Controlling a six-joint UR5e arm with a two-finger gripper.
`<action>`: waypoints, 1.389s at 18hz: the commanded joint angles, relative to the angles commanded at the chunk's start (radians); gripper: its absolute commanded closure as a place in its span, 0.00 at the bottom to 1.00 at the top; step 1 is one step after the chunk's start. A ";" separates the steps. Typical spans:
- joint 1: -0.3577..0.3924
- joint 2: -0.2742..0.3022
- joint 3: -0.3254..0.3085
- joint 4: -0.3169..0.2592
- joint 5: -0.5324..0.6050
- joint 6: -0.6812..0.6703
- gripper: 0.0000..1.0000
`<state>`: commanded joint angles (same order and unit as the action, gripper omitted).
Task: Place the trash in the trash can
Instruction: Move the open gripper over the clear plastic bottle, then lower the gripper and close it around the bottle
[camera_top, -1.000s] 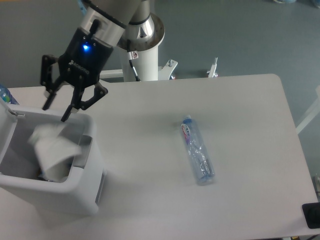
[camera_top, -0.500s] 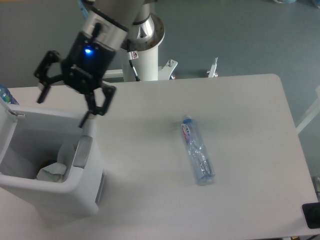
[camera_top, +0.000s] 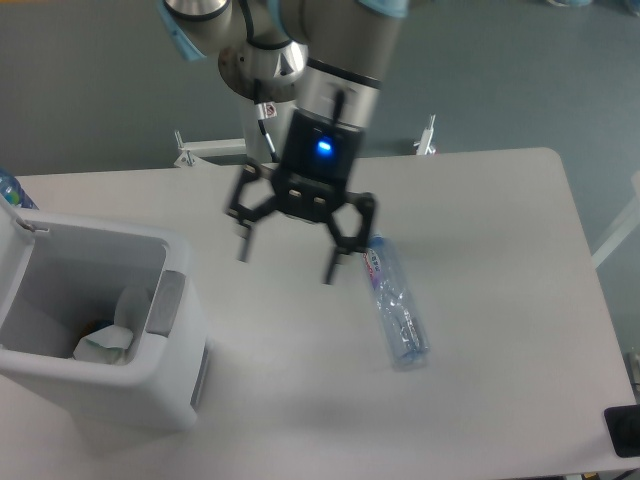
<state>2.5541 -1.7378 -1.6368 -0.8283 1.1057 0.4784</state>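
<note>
Gripper (camera_top: 287, 262) has swung from over the bin (camera_top: 190, 375) toward the bottle (camera_top: 395, 307), jaws wide, empty. Tissue (camera_top: 103, 343) now in the bin, far left; bottle just right, next pickup.

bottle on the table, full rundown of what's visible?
The bottle is clear, crushed plastic with a blue-and-red label near its cap end. It lies flat on the white table, cap end toward the far edge, its length angled toward the near right. Nothing grips it: the open gripper hangs well above the table, to the left of the bottle. Neither finger touches it. It sits well apart from the trash can.
</note>
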 joint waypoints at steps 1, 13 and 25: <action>0.008 -0.031 -0.002 0.000 0.035 0.018 0.00; 0.002 -0.252 0.014 -0.054 0.485 0.085 0.00; -0.070 -0.364 0.021 -0.054 0.583 0.078 0.00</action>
<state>2.4836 -2.1015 -1.6153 -0.8820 1.6889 0.5568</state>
